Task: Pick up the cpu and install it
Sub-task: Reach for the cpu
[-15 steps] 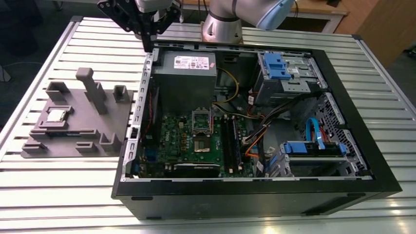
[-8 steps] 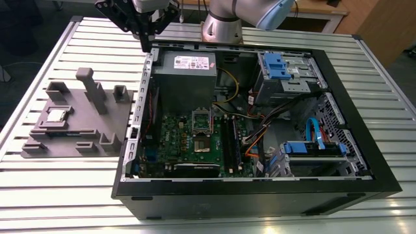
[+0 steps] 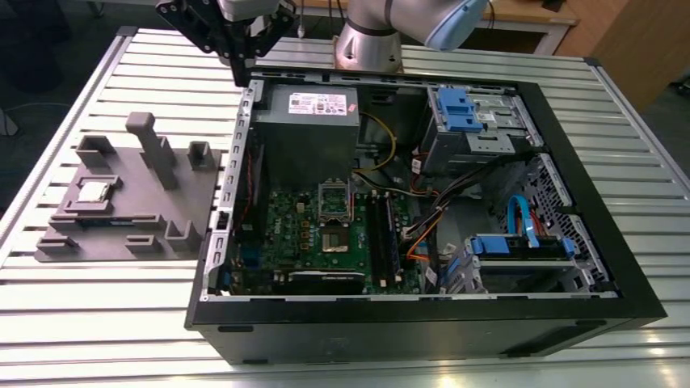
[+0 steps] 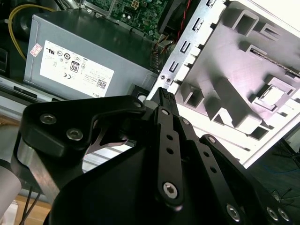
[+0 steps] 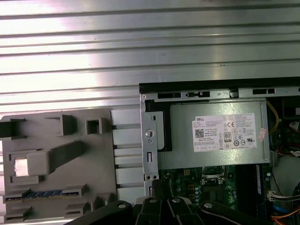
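The cpu [image 3: 95,191] is a small shiny square chip lying flat in a recess of the grey fixture [image 3: 140,218], at the exterior view's left. It also shows in the first wrist view as the cpu [image 5: 21,166] and in the second wrist view as the cpu [image 4: 269,95]. My gripper [image 3: 238,78] hangs above the rear left corner of the open computer case [image 3: 431,323], well behind the fixture. Its black fingers [image 4: 164,93] meet at one tip with nothing held. The motherboard socket [image 3: 332,240] lies open mid-board, its metal frame [image 3: 334,202] lifted.
A grey power supply [image 3: 307,105] sits in the case just below the gripper [image 5: 154,186], also seen as the power supply [image 5: 215,136]. Blue drive bays [image 3: 469,113] and cables fill the case's right side. The fixture carries upright posts [image 3: 145,133]. Everything rests on a ribbed aluminium table [image 3: 108,315].
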You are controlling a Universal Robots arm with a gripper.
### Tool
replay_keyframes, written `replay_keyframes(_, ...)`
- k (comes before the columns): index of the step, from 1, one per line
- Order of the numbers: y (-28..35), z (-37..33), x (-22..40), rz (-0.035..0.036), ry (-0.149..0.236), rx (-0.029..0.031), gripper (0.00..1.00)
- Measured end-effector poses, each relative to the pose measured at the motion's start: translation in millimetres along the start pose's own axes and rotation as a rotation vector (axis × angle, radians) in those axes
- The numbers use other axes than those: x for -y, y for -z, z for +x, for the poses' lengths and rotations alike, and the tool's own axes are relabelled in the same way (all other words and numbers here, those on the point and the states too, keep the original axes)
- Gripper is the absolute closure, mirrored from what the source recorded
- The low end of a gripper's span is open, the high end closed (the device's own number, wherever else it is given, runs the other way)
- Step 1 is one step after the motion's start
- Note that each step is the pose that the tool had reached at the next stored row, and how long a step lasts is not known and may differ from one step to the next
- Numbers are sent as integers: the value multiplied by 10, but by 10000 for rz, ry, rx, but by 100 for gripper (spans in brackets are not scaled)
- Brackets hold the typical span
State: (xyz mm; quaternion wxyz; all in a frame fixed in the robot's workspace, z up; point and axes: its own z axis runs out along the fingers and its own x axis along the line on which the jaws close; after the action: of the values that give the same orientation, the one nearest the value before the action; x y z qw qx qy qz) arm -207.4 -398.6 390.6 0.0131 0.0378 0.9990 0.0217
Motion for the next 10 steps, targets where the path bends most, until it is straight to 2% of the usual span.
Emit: replay_keyframes(10, -4, 27, 2, -1, -2, 1, 90)
